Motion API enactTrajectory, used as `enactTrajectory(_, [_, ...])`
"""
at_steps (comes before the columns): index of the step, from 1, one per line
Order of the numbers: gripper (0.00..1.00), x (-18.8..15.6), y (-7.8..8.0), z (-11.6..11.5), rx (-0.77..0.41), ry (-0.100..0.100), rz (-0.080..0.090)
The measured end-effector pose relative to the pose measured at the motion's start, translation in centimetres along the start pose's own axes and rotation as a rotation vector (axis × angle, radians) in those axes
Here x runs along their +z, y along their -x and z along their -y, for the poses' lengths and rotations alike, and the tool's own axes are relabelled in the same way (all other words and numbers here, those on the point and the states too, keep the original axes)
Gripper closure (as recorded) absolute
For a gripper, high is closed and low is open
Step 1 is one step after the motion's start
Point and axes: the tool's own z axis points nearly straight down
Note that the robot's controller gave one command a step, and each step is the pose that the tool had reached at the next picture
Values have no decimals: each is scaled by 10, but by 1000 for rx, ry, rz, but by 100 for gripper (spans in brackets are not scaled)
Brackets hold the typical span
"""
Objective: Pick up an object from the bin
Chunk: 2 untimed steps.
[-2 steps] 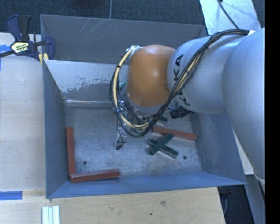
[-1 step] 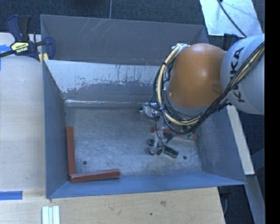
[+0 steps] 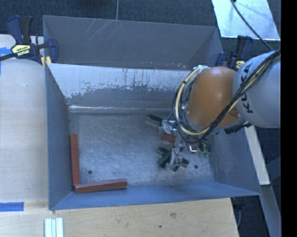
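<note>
Camera view, arm: is reaching into the bin (image 3: pixel 138 83) from the right, its orange cover (image 3: pixel 212 100) sitting above the hand.
Hand (image 3: pixel 176 154): is hanging low over the bin floor, close to the right wall. I cannot tell whether it is spread or pressed together, and nothing can be confirmed as pinched.
Thing at the hand: a cluster of small dark pieces (image 3: pixel 164 158) is lying directly beneath the hand and just to its left in this view. Contact cannot be told.
Appearance: the pieces are looking dark, short and angular, and are lying jumbled together. Their exact kind is too small to make out.
Handling (judged): they are likely light and stiff, so they are prone to skidding on the metal floor or slipping out if nipped at an edge.
Hold point (judged): taking one piece across its narrow middle is looking soundest.
Other contents: a dark piece (image 3: pixel 154 118) is lying near the hand on its back-wall side. A red L-shaped bar (image 3: pixel 100 185) is lying well apart, far to the hand's left in this view.
Status (judged): the pick is not yet showing as done.
</note>
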Motion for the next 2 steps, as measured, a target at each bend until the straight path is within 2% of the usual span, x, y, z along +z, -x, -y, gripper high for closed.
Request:
enactTrajectory(1, [100, -5, 2, -3, -3, 2, 7])
enactTrajectory(2, [100, -136, -1, 0, 16, 1, 17])
